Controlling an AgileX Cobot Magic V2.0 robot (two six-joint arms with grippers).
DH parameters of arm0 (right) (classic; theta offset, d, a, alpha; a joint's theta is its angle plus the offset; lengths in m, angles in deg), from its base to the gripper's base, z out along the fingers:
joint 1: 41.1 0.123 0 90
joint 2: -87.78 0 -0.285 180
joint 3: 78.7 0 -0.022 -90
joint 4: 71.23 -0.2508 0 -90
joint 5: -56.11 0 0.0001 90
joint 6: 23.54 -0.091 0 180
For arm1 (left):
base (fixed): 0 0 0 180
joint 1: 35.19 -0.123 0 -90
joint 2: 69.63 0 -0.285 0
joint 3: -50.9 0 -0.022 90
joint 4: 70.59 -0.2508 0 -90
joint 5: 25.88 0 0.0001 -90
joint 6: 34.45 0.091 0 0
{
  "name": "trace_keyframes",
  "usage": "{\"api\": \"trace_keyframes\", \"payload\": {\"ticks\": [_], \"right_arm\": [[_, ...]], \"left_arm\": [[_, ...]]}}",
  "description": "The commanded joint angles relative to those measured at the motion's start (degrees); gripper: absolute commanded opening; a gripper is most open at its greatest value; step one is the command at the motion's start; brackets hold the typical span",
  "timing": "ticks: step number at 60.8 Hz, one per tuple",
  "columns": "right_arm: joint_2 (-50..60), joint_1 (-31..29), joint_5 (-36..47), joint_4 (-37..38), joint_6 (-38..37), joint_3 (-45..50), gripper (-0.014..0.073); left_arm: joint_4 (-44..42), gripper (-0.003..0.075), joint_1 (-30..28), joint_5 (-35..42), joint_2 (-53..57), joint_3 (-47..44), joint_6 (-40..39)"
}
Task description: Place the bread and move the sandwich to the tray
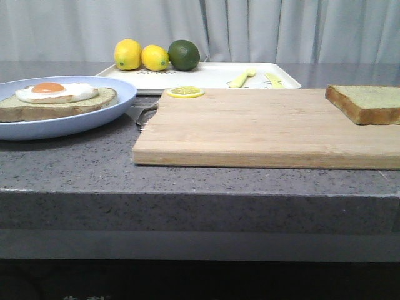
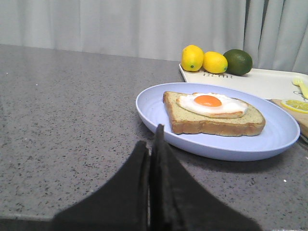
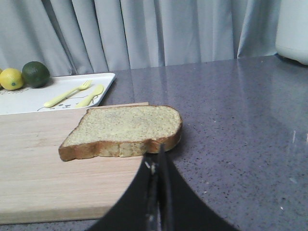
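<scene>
Bread (image 3: 126, 129) just beyond closed right tool (image 3: 158, 163), apart, on board (image 3: 38, 178)

A board (image 1: 262, 128) lies on the table (image 1: 69, 162), a lemon slice (image 1: 185, 92) at its corner; two lemons (image 1: 141, 55), a lime (image 1: 184, 55) behind.

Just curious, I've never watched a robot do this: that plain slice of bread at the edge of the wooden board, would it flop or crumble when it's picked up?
The bread looks thick with an even crust, so it probably stays fairly stiff. It overhangs the cutting board edge, which may give the jaws a way in. It likely slides rather than rolls.
</scene>
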Motion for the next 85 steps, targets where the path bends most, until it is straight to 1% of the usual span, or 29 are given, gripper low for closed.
{"api": "trace_keyframes", "payload": {"ticks": [1,21,31,33,38,44,54,64,69,73,78,85], "right_arm": [[1.37,-0.34,4.60,0.57,0.23,-0.25,-0.0068],[1.37,-0.34,4.89,0.57,0.23,-0.25,-0.0068],[1.37,-0.34,4.76,2.59,0.43,-0.70,-0.0068],[1.37,-0.34,4.30,3.20,0.43,-1.34,-0.0068],[1.37,-0.29,2.82,3.95,0.43,-4.03,-0.0068],[1.24,-0.29,-1.03,5.77,0.43,-8.71,-0.0068],[-1.86,-0.29,-10.63,6.87,0.43,-20.26,-0.0068],[-9.93,-0.29,-21.22,6.87,0.43,-33.62,-0.0068],[-15.13,-0.29,-25.87,6.87,0.43,-39.86,-0.0068],[-19.20,-0.29,-30.03,6.87,0.43,-44.03,-0.0068],[-24.24,-0.29,-35.41,6.87,0.43,-48.00,-0.0068],[-28.33,-0.29,-36.63,6.87,0.43,-49.14,-0.0068]], "left_arm": [[0.05,-0.0017,0.49,4.71,1.17,-0.42,-0.07],[0.05,-0.0017,0.49,5.23,1.17,-0.42,-0.07],[0.43,-0.0017,0.49,10.71,1.17,0.82,-0.07],[0.43,-0.0017,0.49,10.61,1.17,1.77,-0.07],[0.43,-0.0017,0.49,7.87,1.05,6.24,-0.07],[0.43,-0.0017,0.49,2.71,0.28,13.03,-0.07],[0.43,-0.0017,0.49,-10.24,-4.99,28.32,-0.07],[0.43,-0.0017,0.49,-21.53,-13.33,41.88,0.05],[0.43,-0.0017,0.49,-25.69,-17.37,47.28,0.05],[0.43,-0.0017,0.49,-27.66,-20.00,50.19,0.05],[0.55,-0.0017,0.49,-27.38,-22.31,51.19,0.05],[0.55,-0.0017,0.49,-27.26,-23.88,50.84,0.05]]}}
